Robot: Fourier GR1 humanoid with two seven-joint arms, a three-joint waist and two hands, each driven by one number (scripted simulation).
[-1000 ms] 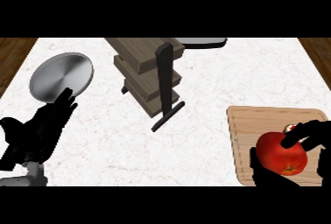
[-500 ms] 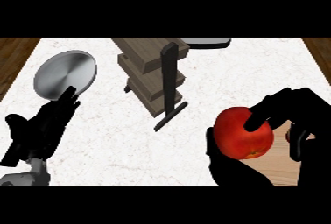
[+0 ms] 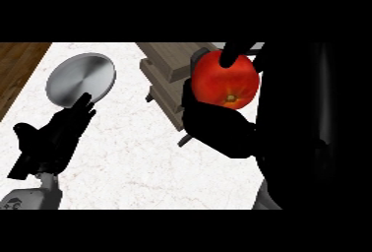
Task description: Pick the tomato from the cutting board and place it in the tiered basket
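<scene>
Above the counter, my right hand holds the tomato up by the tiered basket.

Under my hands spreads the white marbled counter; the wooden tiered basket stands just behind my right hand, whose fingers curl round the red tomato, raised in front of the basket. My left hand rests open, fingers straight, its fingertips just below a round grey plate.

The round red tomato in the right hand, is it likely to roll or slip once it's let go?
The round red tomato has no flat side showing, so it would probably roll if set on a level slat of the wooden tiered basket. Its skin looks smooth and glossy, so it may slip. The right hand cups it from below, which likely steadies it.
</scene>
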